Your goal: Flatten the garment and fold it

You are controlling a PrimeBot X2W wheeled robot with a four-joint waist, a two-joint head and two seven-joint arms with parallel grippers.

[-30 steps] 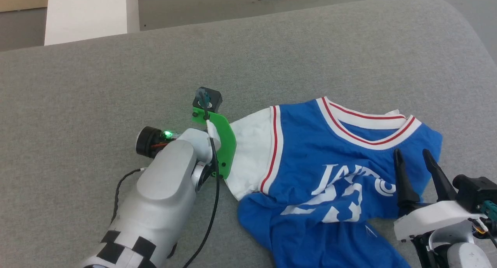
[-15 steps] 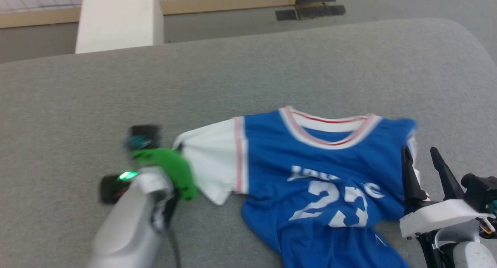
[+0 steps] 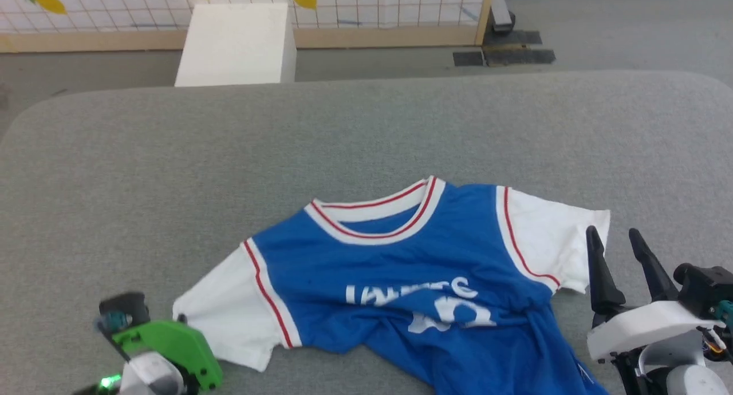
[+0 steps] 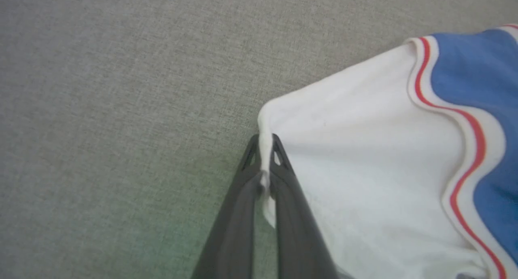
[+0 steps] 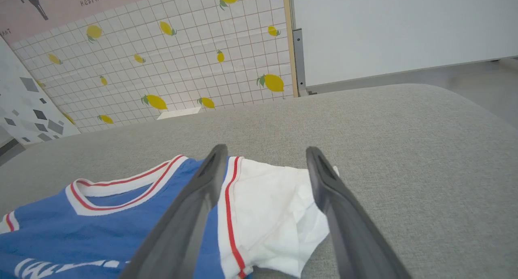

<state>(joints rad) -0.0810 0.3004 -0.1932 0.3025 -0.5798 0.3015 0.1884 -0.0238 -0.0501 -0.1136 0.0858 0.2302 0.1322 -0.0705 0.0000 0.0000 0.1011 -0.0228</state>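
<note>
The garment (image 3: 401,269), a bright blue jersey with white sleeves and red-striped white trim, lies front up and rumpled on the grey surface (image 3: 366,131), its lettering creased. My left gripper (image 4: 265,143) is shut on the hem of the white left sleeve (image 4: 364,149), a pinch of cloth between its fingertips. In the head view that arm's green bracket (image 3: 172,349) sits at the lower left by the sleeve (image 3: 223,320). My right gripper (image 3: 614,240) stands open just off the other white sleeve (image 3: 550,240); the right wrist view shows the sleeve (image 5: 271,206) lying between and beyond its fingers.
The grey padded surface stretches wide behind and to both sides of the jersey. Beyond its far edge stand a white block (image 3: 235,46) and a tiled wall with lemon prints (image 3: 343,6). A dark mat (image 3: 504,54) lies on the floor.
The left gripper shut on the left sleeve and pulled it out to the left, spreading the jersey; the right sleeve now lies unfolded. The head camera has tilted up. The right gripper stayed open.
</note>
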